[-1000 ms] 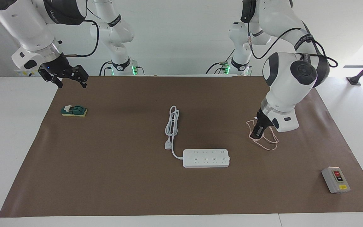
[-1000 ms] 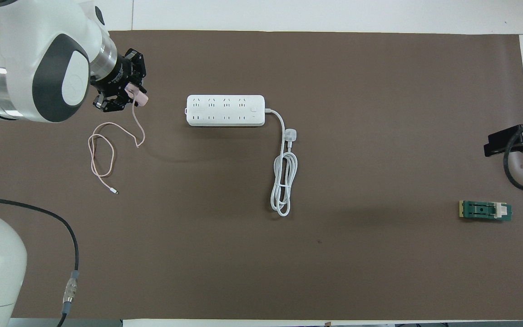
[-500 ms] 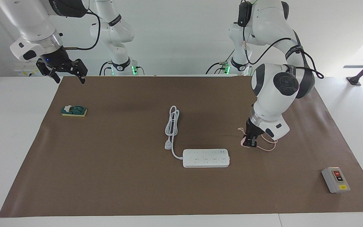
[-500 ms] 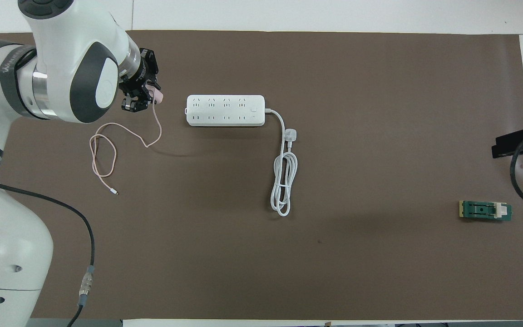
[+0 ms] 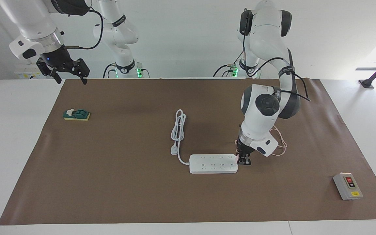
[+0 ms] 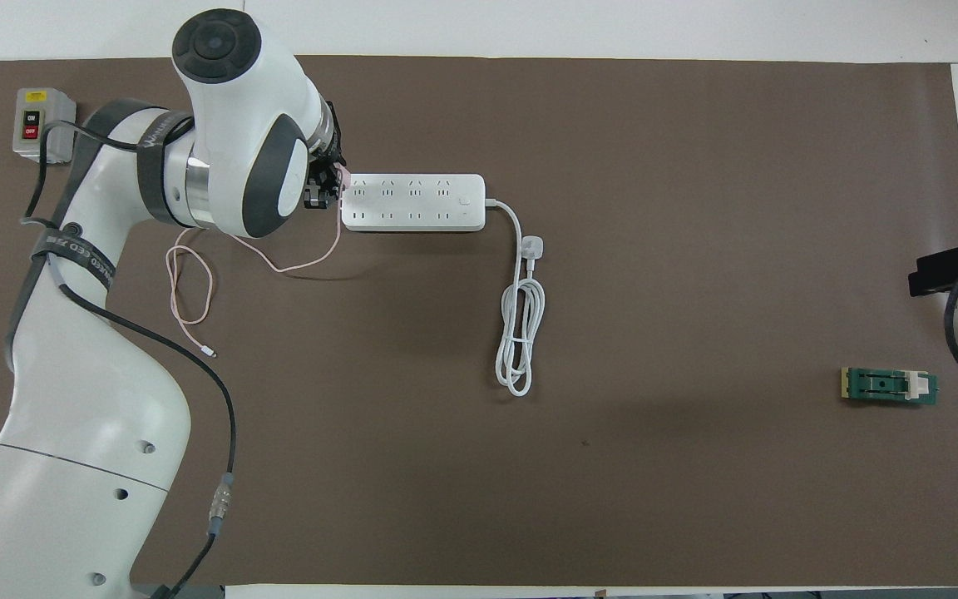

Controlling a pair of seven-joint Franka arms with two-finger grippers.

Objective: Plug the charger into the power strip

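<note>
The white, round-cornered strip (image 5: 213,164) lies mid-bench, its sockets bare. The left hand (image 5: 242,160), clamped on the pale-pink cube charger (image 6: 344,180), sits at the strip's end, at nine o'clock overhead. The right hand (image 5: 68,75), fingers apart, waits over the bench edge

Left tool (image 6: 331,185) gripping charger (image 6: 345,176), beside power strip (image 6: 412,202)

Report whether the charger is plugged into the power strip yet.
Not plugged in. The left gripper holds the charger at the power strip's end, over no socket.
</note>
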